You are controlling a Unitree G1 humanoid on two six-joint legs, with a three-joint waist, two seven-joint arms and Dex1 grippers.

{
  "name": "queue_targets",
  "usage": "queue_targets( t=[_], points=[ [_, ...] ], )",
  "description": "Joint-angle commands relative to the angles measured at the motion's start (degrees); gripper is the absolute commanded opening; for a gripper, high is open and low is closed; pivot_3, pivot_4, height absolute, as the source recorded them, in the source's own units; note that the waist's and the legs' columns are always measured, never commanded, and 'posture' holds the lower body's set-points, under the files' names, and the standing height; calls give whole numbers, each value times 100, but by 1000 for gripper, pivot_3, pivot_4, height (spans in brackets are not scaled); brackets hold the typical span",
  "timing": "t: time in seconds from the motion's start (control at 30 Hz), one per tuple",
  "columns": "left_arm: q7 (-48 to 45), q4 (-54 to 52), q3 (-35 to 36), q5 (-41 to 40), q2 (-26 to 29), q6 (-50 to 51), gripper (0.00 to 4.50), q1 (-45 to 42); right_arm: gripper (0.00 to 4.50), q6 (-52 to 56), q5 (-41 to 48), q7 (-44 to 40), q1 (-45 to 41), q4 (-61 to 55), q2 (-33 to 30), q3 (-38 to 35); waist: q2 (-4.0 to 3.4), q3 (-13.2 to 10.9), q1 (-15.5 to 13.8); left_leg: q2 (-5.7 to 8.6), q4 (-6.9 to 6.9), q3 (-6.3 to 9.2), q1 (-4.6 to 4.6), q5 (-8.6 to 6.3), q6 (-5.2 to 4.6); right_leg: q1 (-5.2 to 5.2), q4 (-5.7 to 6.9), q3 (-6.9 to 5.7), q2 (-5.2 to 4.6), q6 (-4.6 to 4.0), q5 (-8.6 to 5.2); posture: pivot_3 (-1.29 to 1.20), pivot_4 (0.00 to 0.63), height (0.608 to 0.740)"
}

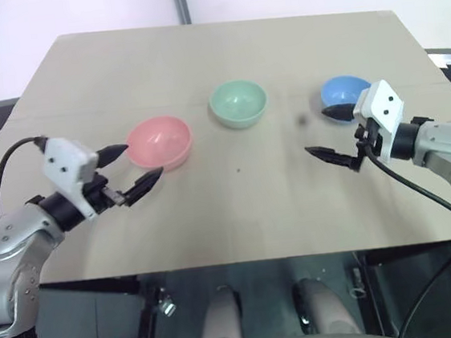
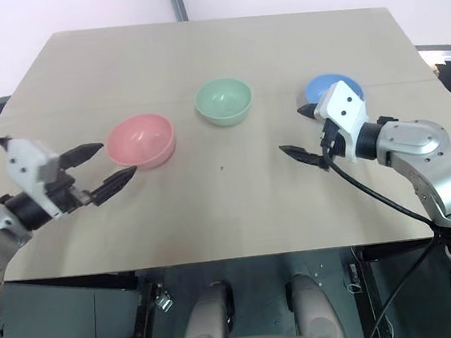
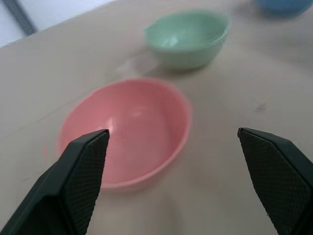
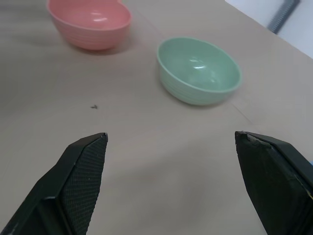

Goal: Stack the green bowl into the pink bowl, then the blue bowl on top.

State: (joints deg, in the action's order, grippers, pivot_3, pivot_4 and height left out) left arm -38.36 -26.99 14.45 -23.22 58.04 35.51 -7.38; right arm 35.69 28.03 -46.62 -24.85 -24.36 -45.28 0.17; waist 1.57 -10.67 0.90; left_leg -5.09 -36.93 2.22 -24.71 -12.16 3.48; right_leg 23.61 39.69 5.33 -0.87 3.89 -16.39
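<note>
Mint-green plastic, one round bowl: the green bowl (image 1: 238,103) is set upright and empty at the middle of the tan table (image 1: 238,216), toward the far side. It is flanked by the pink bowl (image 1: 158,142) on its left, slightly nearer, and the blue bowl (image 1: 338,91) on its right; all three are kept apart, none stacked.

Left gripper (image 1: 132,166): fingers spread wide, nothing held, hung just beside the near-left rim of the pink bowl, which is faced directly.

Right gripper (image 1: 328,134): fingers likewise spread, nothing held, placed just near of the blue bowl and pointed left across the table.

Governing relation: the green bowl is found to the far left of the right gripper, with bare table between them, and beyond the pink bowl from the left gripper. The right arm is judged the better placed for the first lift, since its path is unobstructed. No long axis is offered by a round bowl; a grip on the rim is judged likely.
</note>
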Motion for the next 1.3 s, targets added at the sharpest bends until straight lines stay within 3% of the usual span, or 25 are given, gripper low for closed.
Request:
queue_targets(
  t=[0.03, 0.33, 0.5, 0.6, 0.87, 1.0, 1.13, 1.3],
  points=[
    [-122, -282, -986, 760, 612, 272, 4442, -843, 4500, -73, 547, -549, 235, -561, -275, -526, -14, -2, -28, 0, 0, -2, 1, 0, 0, 0, 0, 0, -1, 0, 0, 0, 150, 740],
    [-653, 126, -3396, 2296, 896, 1401, 4442, -2539, 4500, 224, 1069, -355, 597, -1132, -398, -1024, -20, -5, 71, -1, 2, -8, 8, 0, 0, 3, 10, 11, 6, 0, 0, 0, 150, 740],
    [-676, 351, -3835, 2827, 624, 1652, 4442, -2871, 4500, 321, 1135, -101, 846, -1386, -408, -1195, -20, -5, 82, -1, -1, -8, 3, 0, -1, 2, 7, 11, 5, 0, 0, 0, 150, 740],
    [-743, 475, -3968, 3002, 495, 1679, 3719, -2890, 4500, 362, 1176, 18, 952, -1503, -413, -1264, -19, -5, 83, -1, -4, -7, 3, 0, -1, 2, 9, 11, 4, 1, 0, 0, 150, 740],
    [-875, 668, -4006, 3249, 258, 1477, 117, -2768, 4500, 357, 1176, 156, 963, -1522, -462, -1270, -19, -5, 103, -1, -10, -6, 4, 0, -1, 1, 13, 11, 4, 1, 0, 0, 150, 740],
    [-1117, 423, -3724, 2986, 163, 755, 20, -2579, 4500, 366, 1182, 198, 945, -1523, -479, -1274, -19, -4, 103, 0, -11, -6, 2, 0, -1, 1, 12, 11, 4, 1, 0, 0, 150, 740],
    [-1930, -181, -3341, 2299, 248, -18, 20, -2367, 4500, 373, 1180, 251, 964, -1531, -510, -1300, -19, -4, 89, 0, -15, -8, -2, 0, -1, 0, 11, 10, 1, 1, 0, 0, 150, 740],
    [-2432, -53, -3375, 2305, 284, -936, 20, -2429, 4500, 395, 1194, 328, 1006, -1577, -536, -1354, -19, -4, 98, -1, -16, -7, 5, 0, -1, -1, 17, 10, 3, 1, 0, 0, 150, 740]
  ],
)
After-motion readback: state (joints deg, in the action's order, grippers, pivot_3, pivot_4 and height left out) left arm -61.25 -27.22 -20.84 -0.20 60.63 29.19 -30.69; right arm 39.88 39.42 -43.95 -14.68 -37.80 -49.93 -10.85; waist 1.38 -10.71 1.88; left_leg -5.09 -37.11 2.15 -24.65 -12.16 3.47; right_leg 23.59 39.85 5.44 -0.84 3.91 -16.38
